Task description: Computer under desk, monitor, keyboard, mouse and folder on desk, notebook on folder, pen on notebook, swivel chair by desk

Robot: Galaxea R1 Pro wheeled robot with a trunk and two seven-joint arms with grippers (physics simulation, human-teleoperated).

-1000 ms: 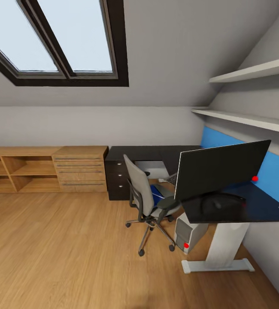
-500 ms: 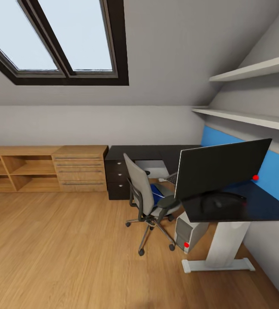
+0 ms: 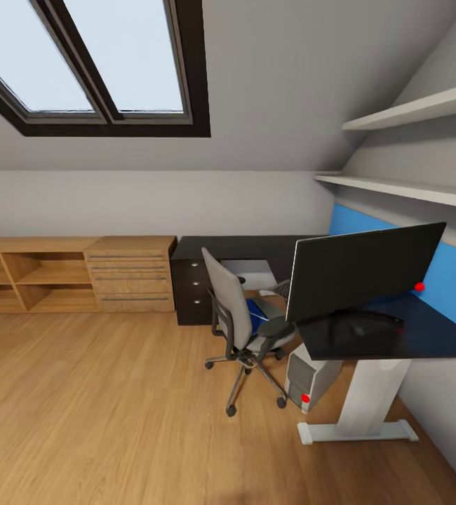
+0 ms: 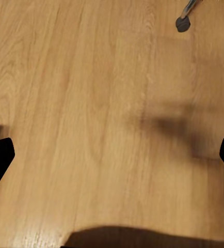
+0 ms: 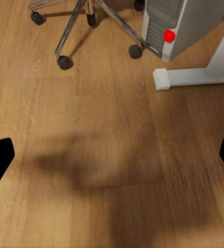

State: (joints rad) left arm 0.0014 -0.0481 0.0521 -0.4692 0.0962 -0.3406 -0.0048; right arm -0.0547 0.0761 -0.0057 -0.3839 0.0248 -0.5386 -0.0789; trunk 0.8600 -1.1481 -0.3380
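Robot stands back on the wood floor [image 3: 116, 407], well apart from the workspace, nothing in hand.

Left gripper [image 4: 112, 155]: dark fingertips at opposite edges of the left wrist view, wide apart, bare floor between them, one chair castor [image 4: 183, 23] at the far edge. Empty.

Left side of the room holds low oak shelving [image 3: 24, 280] and oak drawers [image 3: 131, 277] against the wall; not part of the job.

The swivel chair [image 3: 238, 319] sits in front of the desk [image 3: 396, 337], turned partly away, close to it but angled. The folder [image 3: 257, 317] is on the seat, blue showing past the backrest, so that move is not done. Something grey shows just behind the chair at the desk edge, maybe the keyboard [image 3: 281, 289]; cannot tell if it rests on the desk.

The monitor [image 3: 361, 270] stands on the desk, so that looks done. The computer [image 3: 311, 379] is on the floor under the desktop beside the white pedestal, red light facing out; looks done too.

Mouse, notebook and pen: too small or hidden, cannot place them. A small pale mark at the desk's far right edge is unclear.

Right gripper [image 5: 112, 155]: fingertips spread wide at the edges of its wrist view, holding nothing, over floor near the desk's foot bar [image 5: 194, 76].

Judgement: early stage; folder, stacking and chair placement remain.
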